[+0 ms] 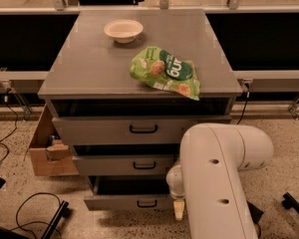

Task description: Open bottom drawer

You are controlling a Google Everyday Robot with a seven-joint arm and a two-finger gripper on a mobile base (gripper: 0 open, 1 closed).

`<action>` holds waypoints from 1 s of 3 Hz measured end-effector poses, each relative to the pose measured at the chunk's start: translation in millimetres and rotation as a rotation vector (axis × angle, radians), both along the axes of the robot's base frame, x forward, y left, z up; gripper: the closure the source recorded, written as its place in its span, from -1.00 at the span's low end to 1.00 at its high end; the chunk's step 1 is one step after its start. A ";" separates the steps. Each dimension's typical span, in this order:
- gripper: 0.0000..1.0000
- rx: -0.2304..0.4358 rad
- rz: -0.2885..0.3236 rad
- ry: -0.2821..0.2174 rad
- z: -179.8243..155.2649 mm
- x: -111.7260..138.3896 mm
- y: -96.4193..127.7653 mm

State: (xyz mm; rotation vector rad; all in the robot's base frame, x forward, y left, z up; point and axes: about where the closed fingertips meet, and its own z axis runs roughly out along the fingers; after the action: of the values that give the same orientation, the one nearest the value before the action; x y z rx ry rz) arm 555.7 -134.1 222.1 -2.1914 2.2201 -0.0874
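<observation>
The grey cabinet (139,73) has three drawers, each standing a little further out than the one above. The bottom drawer (114,202) is the lowest, with a shallow grey front and a small black loop handle (147,203). It is pulled out partway, and a dark gap shows above its front. My gripper (178,209) hangs at the end of the big white arm (217,183), in front of the bottom drawer's right part and near the floor. The arm hides most of the gripper and the drawer's right end.
A white bowl (123,30) and a green snack bag (165,71) lie on the cabinet top. An open cardboard box (47,151) stands on the floor to the left. Black cables (35,210) lie at the lower left. A black foot (295,205) shows at the lower right.
</observation>
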 end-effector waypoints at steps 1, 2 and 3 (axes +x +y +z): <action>-1.00 0.023 -0.003 0.044 -20.4 -20.2 1.8; -0.96 0.023 -0.001 0.054 -24.6 -23.3 1.9; -0.52 0.017 -0.002 0.085 -36.4 -26.7 2.7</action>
State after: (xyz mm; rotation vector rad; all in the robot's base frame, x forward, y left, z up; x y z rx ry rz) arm 529.0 -131.4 185.7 -2.2255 2.2568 0.0248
